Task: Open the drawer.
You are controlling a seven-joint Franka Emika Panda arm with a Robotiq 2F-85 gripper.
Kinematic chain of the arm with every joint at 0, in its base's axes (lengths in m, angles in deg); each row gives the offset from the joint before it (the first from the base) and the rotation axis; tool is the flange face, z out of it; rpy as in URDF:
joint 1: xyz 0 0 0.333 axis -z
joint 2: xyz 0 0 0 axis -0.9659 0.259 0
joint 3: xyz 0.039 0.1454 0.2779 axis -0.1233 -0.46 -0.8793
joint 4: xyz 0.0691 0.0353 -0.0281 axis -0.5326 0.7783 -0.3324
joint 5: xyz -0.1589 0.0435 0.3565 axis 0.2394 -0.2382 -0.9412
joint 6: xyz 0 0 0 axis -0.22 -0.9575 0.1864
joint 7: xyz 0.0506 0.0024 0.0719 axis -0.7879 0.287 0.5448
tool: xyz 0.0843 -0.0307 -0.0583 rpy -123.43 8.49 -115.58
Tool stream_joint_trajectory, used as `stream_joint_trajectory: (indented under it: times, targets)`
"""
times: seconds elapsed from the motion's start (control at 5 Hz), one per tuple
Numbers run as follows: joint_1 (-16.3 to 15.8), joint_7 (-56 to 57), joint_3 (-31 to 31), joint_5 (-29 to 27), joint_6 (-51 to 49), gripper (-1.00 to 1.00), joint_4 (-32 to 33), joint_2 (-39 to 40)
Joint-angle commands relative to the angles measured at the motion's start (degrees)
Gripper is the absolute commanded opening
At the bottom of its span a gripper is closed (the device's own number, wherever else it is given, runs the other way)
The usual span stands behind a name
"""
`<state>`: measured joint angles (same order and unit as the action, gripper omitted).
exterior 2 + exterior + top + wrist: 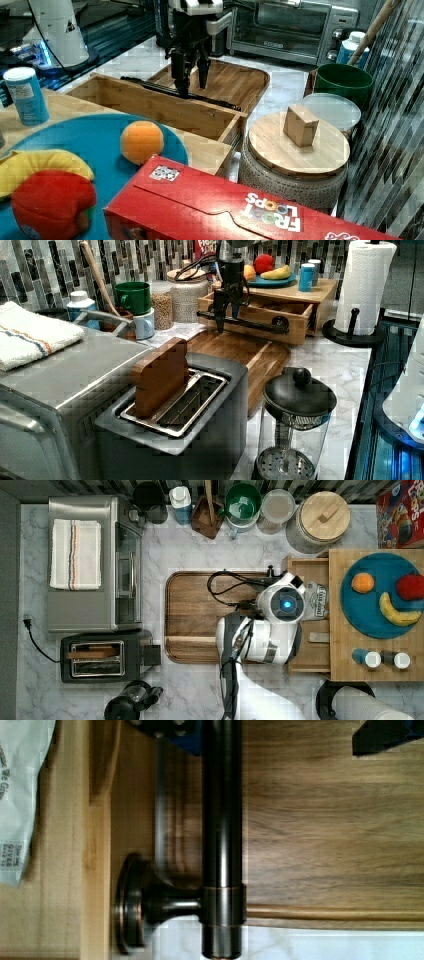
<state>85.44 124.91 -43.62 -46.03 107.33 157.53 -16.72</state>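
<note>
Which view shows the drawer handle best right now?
The wrist view: the handle and one bracket fill the picture. The left view and right view show its whole length, crossed by the hand. The top view shows its far tip.

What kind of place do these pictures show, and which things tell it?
Most likely a kitchen counter, perhaps a mock one set up for robot work. A toaster oven and a slot toaster stand on the marble countertop, with a paper towel roll beside the bamboo drawer.
</note>
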Motion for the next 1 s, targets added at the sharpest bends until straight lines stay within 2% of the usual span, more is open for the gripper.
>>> stream_joint_trajectory:
  times: [0.2, 0.6, 1.0]
  targets:
    - [-6.8, -8.3, -7.8, -10.2, -1.9, 1.0, 0.0, -2.5]
    - [-9.1, -14.6, -9.7, -12.9, -2.2, 1.0, -1.4, -1.9]
    - [-8.9, -17.5, -11.8, -14.5, -3.3, 1.0, -1.7, -2.7]
